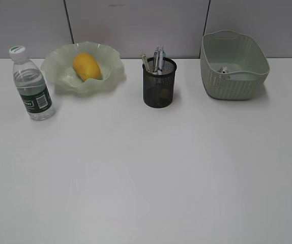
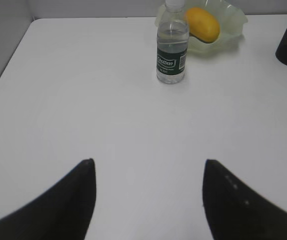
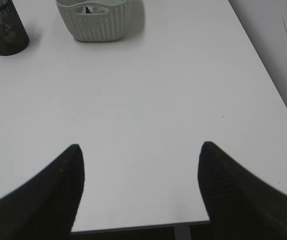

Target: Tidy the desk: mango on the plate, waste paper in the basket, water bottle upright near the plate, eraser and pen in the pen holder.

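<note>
The yellow mango (image 1: 86,66) lies in the wavy-rimmed green plate (image 1: 54,68) at the back left of the desk (image 1: 146,168). Just left of the plate the water bottle (image 1: 31,85) stands upright. The black mesh pen holder (image 1: 159,84) stands mid-back with pens (image 1: 157,60) sticking out; the eraser does not show. Waste paper (image 1: 223,70) sits inside the basket (image 1: 235,84) at the back right. My left gripper (image 2: 148,162) hovers open over bare desk, well short of the water bottle (image 2: 172,47). Open too, my right gripper (image 3: 139,147) hangs near the desk's front edge, far from the basket (image 3: 93,22).
A grey partition wall (image 1: 136,25) runs behind the desk. The desk's left edge (image 2: 6,75) shows in the left wrist view, its right edge (image 3: 268,70) and front edge (image 3: 133,227) in the right wrist view. Neither arm shows in the exterior view.
</note>
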### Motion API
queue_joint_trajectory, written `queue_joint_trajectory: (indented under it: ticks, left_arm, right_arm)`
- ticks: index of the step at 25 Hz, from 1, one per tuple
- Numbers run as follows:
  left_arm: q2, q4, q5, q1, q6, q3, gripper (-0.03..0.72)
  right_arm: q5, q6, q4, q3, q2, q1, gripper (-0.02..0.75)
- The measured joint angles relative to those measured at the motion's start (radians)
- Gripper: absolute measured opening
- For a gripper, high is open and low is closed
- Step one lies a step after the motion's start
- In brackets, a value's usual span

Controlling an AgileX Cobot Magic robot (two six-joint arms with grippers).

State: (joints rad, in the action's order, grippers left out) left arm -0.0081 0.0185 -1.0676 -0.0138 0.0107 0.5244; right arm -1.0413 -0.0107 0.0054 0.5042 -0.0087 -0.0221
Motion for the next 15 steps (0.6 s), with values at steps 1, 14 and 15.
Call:
queue_joint_trajectory:
  ticks: [1,14,15]
  left_arm:
    - [0.0,0.0,0.0,0.0,0.0,0.0,0.51]
    - [0.0,0.0,0.0,0.0,0.0,0.0,0.51]
    - [0.0,0.0,0.0,0.0,0.0,0.0,0.508]
  right_arm:
    - [0.0,0.0,0.0,0.0,0.0,0.0,0.561]
    - [0.0,0.0,0.001,0.0,0.0,-0.001,0.561]
    - [0.0,0.0,0.001,0.0,0.0,-0.001,0.561]
